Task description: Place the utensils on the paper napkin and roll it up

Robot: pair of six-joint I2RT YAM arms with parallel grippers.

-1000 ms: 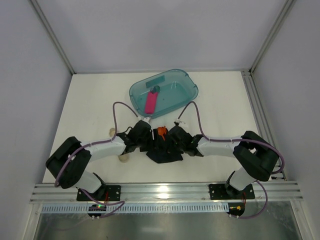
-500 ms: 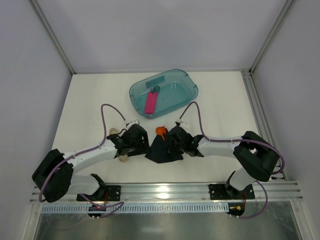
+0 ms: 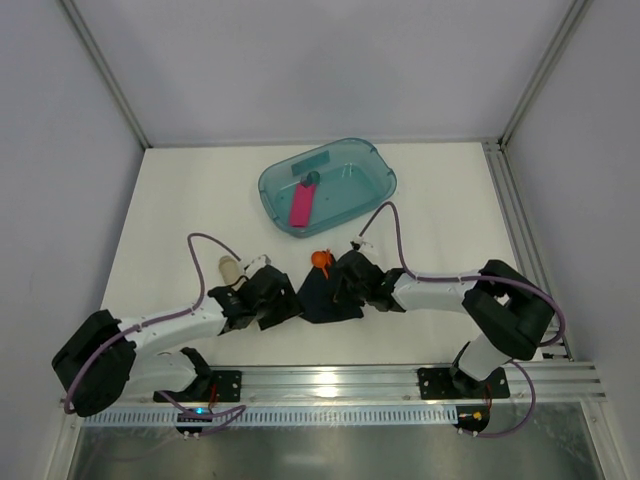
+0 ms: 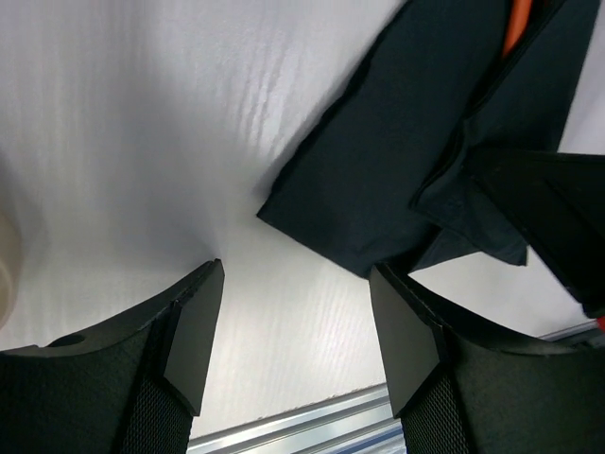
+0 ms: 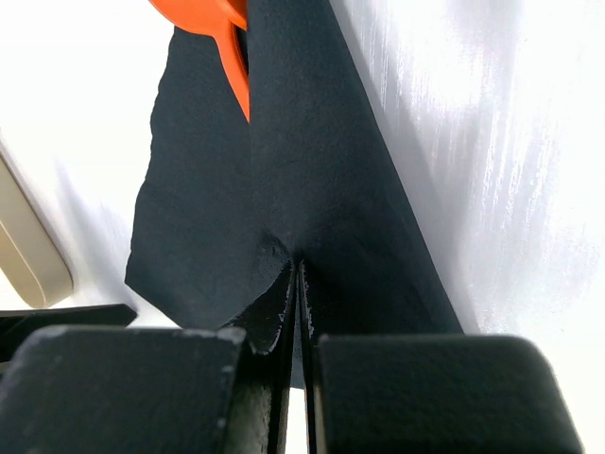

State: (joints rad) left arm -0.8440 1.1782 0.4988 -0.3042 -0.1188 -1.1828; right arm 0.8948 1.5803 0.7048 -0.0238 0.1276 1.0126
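Note:
The black paper napkin [image 3: 322, 298] lies folded over in front of the arms, with orange utensils [image 3: 321, 260] sticking out at its far end. My right gripper [image 3: 343, 291] is shut, pinching the napkin's fold [image 5: 312, 218]; an orange utensil [image 5: 227, 43] shows at the fold's top. My left gripper [image 3: 283, 307] is open and empty, just left of the napkin. In the left wrist view the napkin's corner [image 4: 378, 189] lies ahead of the open fingers [image 4: 194, 331], with a sliver of orange [image 4: 516, 24] at the top.
A teal tub [image 3: 328, 186] stands at the back with a pink bar [image 3: 302, 206] in it. A beige tube [image 3: 229, 267] lies left of the left gripper. The table's front rail [image 3: 330, 380] runs close in front of the grippers.
My left gripper has drawn back to the left and nearer the front edge. The beige tube has stayed where it was. The right gripper stays pinched.

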